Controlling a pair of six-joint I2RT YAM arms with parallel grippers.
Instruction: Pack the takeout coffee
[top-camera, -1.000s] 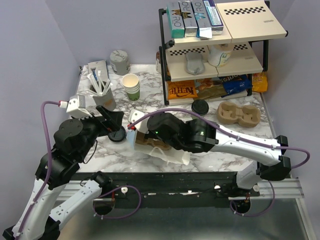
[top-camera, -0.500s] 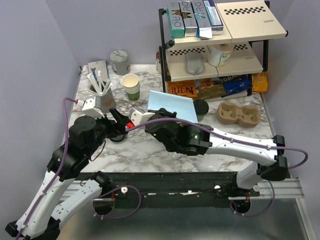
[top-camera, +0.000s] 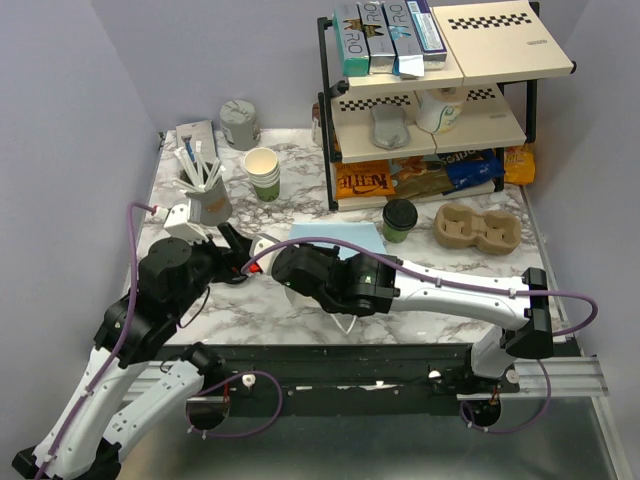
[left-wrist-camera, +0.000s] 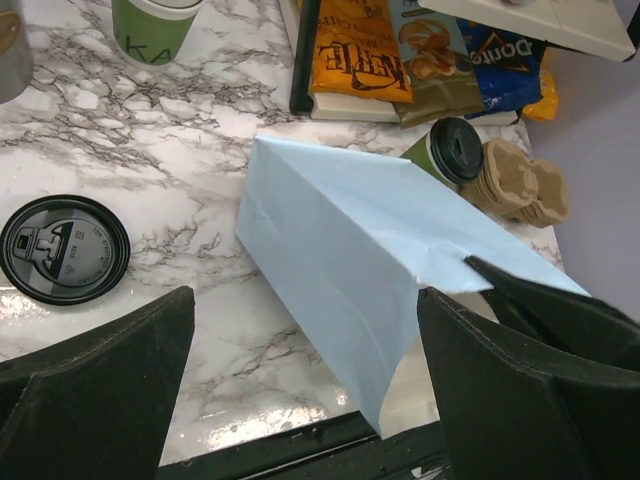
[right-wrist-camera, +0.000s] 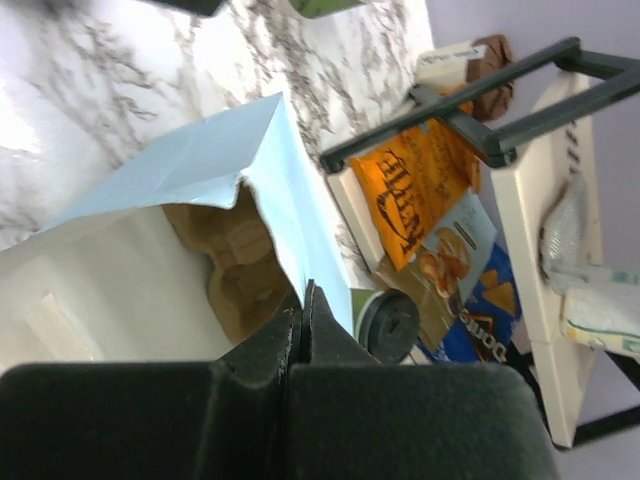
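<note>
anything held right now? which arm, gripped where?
The right gripper is shut on the blue paper bag, pinching the rim of its open mouth. The left gripper is open and holds nothing.

White arms (top-camera: 450, 290), black joints, purple cables (top-camera: 132, 240).

Beyond the left jaws, the orange chip bag (left-wrist-camera: 352, 55) reads "KETTLE". The green cup (left-wrist-camera: 155, 32) farther left reads "KA".

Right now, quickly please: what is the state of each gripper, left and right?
Left gripper: open, holding nothing.
Right gripper: closed on the rim of the light blue paper bag.
</note>
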